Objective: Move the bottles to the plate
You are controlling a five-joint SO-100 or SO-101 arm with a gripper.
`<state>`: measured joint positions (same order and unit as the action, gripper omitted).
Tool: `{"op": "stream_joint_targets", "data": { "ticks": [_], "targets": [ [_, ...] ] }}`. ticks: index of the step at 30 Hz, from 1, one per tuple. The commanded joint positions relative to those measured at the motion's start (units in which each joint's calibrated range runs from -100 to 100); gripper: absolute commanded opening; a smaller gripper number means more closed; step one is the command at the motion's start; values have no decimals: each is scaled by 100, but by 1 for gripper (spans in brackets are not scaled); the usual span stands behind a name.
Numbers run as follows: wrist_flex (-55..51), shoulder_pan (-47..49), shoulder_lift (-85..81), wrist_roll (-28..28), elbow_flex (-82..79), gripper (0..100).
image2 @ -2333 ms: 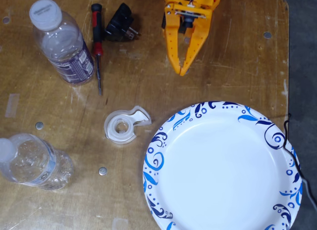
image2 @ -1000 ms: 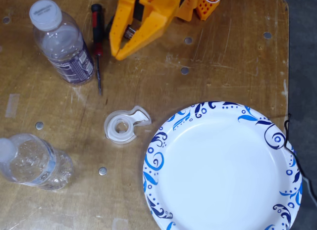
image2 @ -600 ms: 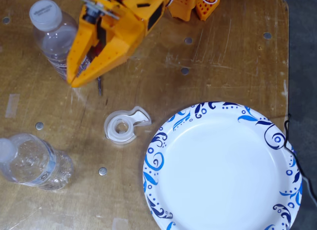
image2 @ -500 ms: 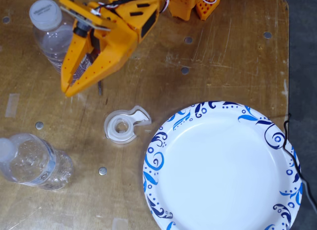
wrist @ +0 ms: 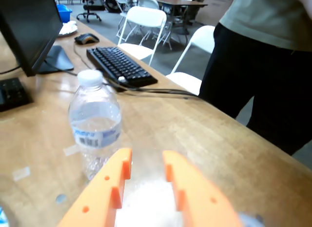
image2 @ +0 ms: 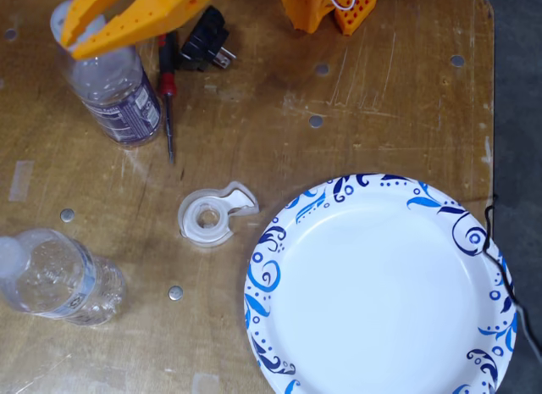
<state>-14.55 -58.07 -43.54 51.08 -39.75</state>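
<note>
In the fixed view the purple-labelled bottle (image2: 118,93) stands at the top left. My orange gripper (image2: 69,36) is above its cap, open, fingers pointing left and covering most of the cap. The pale-blue-labelled bottle (image2: 55,280) stands at the lower left. The plate (image2: 279,241) with blue swirls lies at the lower right with nothing on it. In the wrist view the pale-blue-labelled bottle (wrist: 95,124) stands upright beyond my gripper (wrist: 146,161). A white blur shows low between the fingers (wrist: 109,188).
A clear tape dispenser (image2: 212,214) lies between the bottles and the plate. A red-handled screwdriver (image2: 167,89) and a black plug (image2: 207,42) lie right of the purple-labelled bottle. A keyboard (wrist: 119,66) and a monitor are on the table; chairs and a standing person (wrist: 263,66) are beyond it.
The gripper swung left from the arm's base, passed over the purple-labelled bottle's body, and has moved toward the top left, over the cap. The bottles and plate have not moved.
</note>
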Motion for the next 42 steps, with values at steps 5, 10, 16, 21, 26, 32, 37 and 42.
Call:
{"op": "stream_joint_targets", "data": {
  "ticks": [5, 10, 16, 21, 26, 32, 37, 42],
  "targets": [
    [-1356, -75, -1101, 14, 155, 38],
    [-1460, -355, -1118, -12, 74, 48],
    [-799, -775, -1110, 25, -566, 50],
    [359, -743, -857, 98, -1196, 51],
    [1081, -592, -579, 249, -1539, 52],
    [1307, -409, -376, 301, -1728, 52],
    [1377, -398, -224, 442, -1755, 52],
    [1386, -474, 45, 489, -1701, 52]
  ]
}}
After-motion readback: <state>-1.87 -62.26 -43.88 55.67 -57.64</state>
